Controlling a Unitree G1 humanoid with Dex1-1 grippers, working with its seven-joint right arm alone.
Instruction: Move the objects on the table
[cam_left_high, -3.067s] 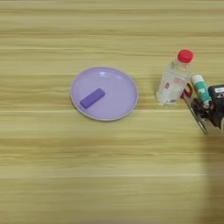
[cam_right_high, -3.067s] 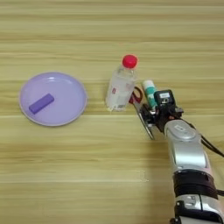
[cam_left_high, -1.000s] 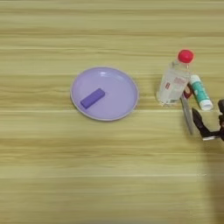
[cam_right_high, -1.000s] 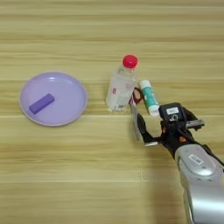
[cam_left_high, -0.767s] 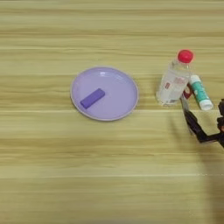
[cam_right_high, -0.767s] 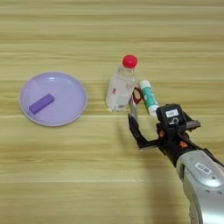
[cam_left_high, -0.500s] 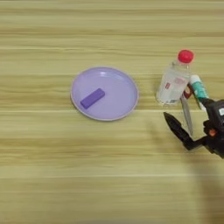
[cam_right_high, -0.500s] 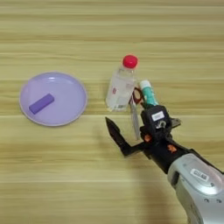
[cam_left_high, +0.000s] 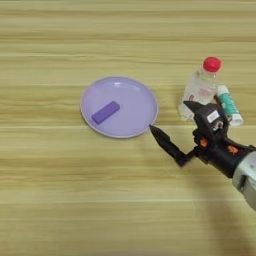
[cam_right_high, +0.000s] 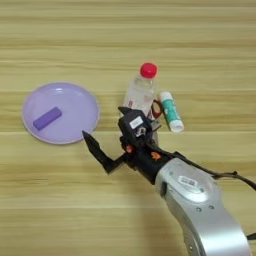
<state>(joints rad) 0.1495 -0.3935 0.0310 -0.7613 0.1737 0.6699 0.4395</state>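
A small purple block (cam_left_high: 105, 112) lies flat in the left half of a lilac plate (cam_left_high: 135, 95) on the wooden table (cam_left_high: 60, 200). The teal tube (cam_right_high: 170, 111) with white ends lies on the table just right of a clear bottle. My right gripper (cam_right_high: 103, 121) is open wide, with nothing between its black fingers. Its lower fingertip (cam_left_high: 152, 129) sits just off the plate's right rim, and the upper one is in front of the bottle's base. The silver forearm (cam_right_high: 200, 200) comes in from the bottom right.
A clear bottle (cam_right_high: 139, 95) with a red cap (cam_left_high: 212, 64) stands upright between the plate and the tube. A bit of red scissors handle (cam_right_high: 156, 107) shows between bottle and tube; the rest is hidden behind my gripper.
My gripper has swung left from below the tube to the plate's right rim, and its fingers have spread wide. Tube, bottle, plate and block have stayed put.
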